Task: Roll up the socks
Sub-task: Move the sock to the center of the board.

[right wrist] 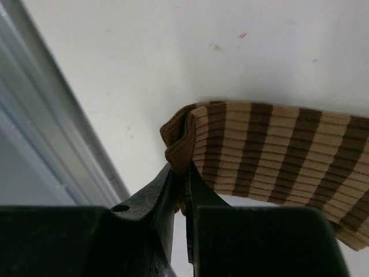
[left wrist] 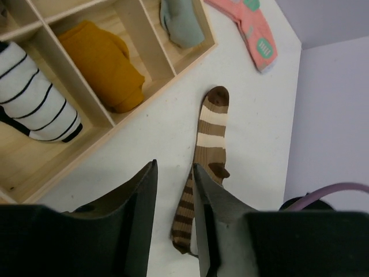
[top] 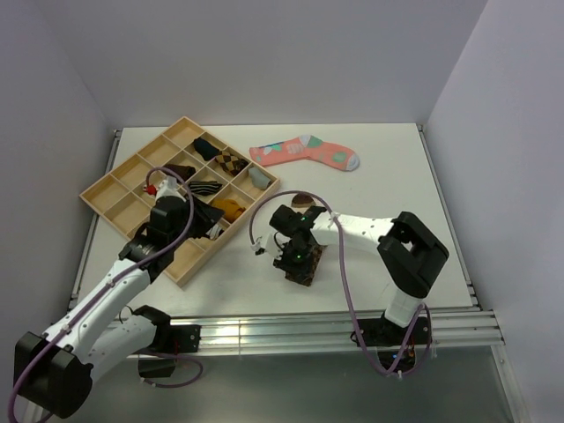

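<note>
Your right pincer (right wrist: 183, 187) is clamped on the doubled cuff of the brown sock (right wrist: 271, 150). The ribbed, tan-banded leg lies flat on the bench (right wrist: 144, 52), ahead and rightward. Your left pincer (left wrist: 174, 179) stands open and empty.

**Left claw** (left wrist: 174, 168): jaws apart above a bare strip of table (left wrist: 155, 124), which is the open lane ahead. To its left the wooden tray (left wrist: 115, 118) wall bars passage; the compartments behind it hold a mustard roll (left wrist: 104, 66) and the white striped sock (left wrist: 31, 98). To its right lies the brown sock (left wrist: 210, 138).

**Right claw** (right wrist: 183, 173): pinched on that sock's cuff. Bare table ahead; metal rail (right wrist: 46, 127) close on its left.
</note>
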You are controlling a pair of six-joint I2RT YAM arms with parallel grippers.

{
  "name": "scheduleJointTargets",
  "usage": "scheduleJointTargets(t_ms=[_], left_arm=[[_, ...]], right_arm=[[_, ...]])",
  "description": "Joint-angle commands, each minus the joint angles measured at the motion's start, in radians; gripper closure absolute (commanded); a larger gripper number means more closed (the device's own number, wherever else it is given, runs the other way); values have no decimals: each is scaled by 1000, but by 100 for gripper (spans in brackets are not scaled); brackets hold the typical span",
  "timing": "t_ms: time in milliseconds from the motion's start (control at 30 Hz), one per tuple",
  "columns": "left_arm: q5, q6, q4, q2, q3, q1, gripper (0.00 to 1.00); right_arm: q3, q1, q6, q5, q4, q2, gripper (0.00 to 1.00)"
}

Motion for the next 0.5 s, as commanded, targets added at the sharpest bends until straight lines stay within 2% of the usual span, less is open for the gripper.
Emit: scheduleJointTargets(t_ms=[0, 67, 233, 300, 367, 467], left_arm=[[18, 19, 140, 4, -65, -30, 65], [36, 26, 242, -4, -132, -55, 70], [-2, 60, 493, 4, -249, -196, 81], [-13, 66, 588, 7, -332, -258, 82], [-4, 71, 757, 19, -419, -286, 84], [-10, 104, 920, 68, -482, -341, 84]], right_arm=[[49, -54, -53, -177, -118, -5, 94], [64, -106, -81, -234, -149, 23, 94], [127, -189, -138, -335, -236, 146, 95], [150, -211, -156, -364, -256, 191, 95], [170, -223, -178, -390, -293, 222, 95], [210, -243, -190, -409, -328, 276, 94]])
